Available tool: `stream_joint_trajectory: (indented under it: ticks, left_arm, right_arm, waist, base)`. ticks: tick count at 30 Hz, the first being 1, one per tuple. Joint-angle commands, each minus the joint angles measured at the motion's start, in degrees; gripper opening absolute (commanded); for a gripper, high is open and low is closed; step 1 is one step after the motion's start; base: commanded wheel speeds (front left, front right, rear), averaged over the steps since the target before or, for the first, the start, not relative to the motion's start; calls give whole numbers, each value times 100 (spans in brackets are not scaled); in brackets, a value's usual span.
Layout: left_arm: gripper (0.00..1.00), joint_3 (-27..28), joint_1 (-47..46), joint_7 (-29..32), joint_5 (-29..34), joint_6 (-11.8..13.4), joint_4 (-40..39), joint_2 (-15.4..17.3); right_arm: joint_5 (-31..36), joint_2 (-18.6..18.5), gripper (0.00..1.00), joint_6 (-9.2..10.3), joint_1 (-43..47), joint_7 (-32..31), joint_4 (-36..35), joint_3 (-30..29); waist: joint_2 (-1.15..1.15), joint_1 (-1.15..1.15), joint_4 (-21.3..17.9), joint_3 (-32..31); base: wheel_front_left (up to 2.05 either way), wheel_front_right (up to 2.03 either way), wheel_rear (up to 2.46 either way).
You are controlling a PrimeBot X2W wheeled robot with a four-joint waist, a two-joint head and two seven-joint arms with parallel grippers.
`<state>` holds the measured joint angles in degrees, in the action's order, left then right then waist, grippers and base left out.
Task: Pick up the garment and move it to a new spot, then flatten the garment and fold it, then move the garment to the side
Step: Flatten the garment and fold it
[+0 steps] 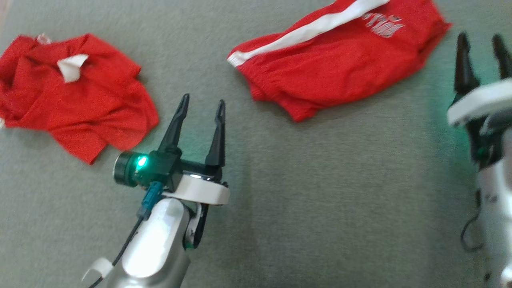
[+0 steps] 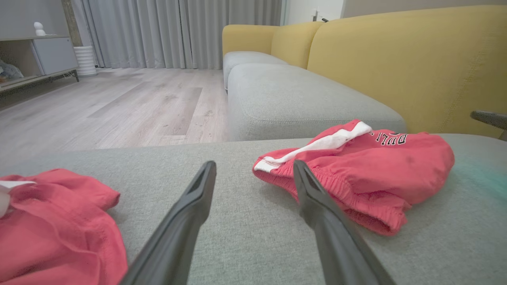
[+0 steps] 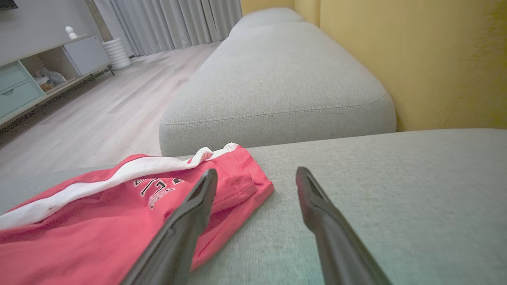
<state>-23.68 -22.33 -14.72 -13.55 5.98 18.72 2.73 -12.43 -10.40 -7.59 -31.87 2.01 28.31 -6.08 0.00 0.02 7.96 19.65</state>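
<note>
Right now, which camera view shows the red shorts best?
The head view: it looks down on the shorts with nothing covering them; only their top edge is cropped. The left wrist view shows them low, partly behind the left tool; the right wrist view crops them.

- A grey sofa cushion [image 2: 245,253] stretches across the foreground, with a second grey cushion [image 2: 301,103] just beyond it.
- A yellow sofa back [image 2: 416,63] rises behind both.
- Pale wood floor [image 2: 119,107] runs to grey curtains [image 2: 158,31].
- A low cabinet [image 2: 53,55] carries a small white figure [image 2: 39,28].
- A white ribbed pot [image 2: 86,61] stands beside the cabinet.
</note>
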Motion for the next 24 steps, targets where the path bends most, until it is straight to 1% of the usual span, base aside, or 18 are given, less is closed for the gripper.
stream_joint_trajectory:
  ticks: [1, 7, 8, 9, 14, 18, 19, 20, 24]
  left_arm:
    - [100, 73, -199, -28, -15, 9, -175, 18]
    - [100, -177, -441, -28, -205, 110, -229, 16]
    - [100, -240, -525, -28, -254, 139, -242, 16]
    - [100, -266, -562, -28, -272, 156, -245, 16]
    - [100, -340, -675, -28, -367, 244, -273, 16]
    - [100, -362, -698, -28, -421, 291, -292, 15]
    - [100, -358, -702, -28, -419, 299, -285, 15]
    - [100, -348, -706, -28, -413, 308, -275, 15]
    - [100, -307, -728, -28, -390, 316, -245, 15]
  right_arm:
    - [1, -106, 100, 10, -386, -156, 79, 72]
    - [30, -507, 100, 10, -1275, -556, 1129, 145]
    - [262, -722, 100, 10, -1465, -587, 1461, 211]
    - [372, -794, 100, 10, -1547, -587, 1630, 220]
    - [547, -882, 100, 10, -1879, -556, 2311, 304]
    - [323, -790, 100, 10, -2053, -614, 2697, 559]
    - [233, -771, 3, 10, -2083, -633, 2755, 666]
    - [152, -770, 0, 10, -2105, -623, 2791, 764]
    - [-101, -817, 0, 10, -2151, -444, 2823, 936]
  waist:
    - [0, -2, 308, 331]
    - [0, -2, 626, 607]
    - [0, -2, 704, 684]
    - [0, -2, 732, 711]
    - [0, -2, 801, 807]
    - [0, -2, 780, 854]
    - [0, -2, 761, 860]
    - [0, -2, 735, 859]
    - [0, -2, 632, 833]
  base:
    - [0, 0, 0]
    - [0, 0, 0]
    - [0, 0, 0]
    - [0, 0, 0]
    - [0, 0, 0]
    - [0, 0, 0]
    - [0, 0, 0]
    - [0, 0, 0]
    - [0, 0, 0]
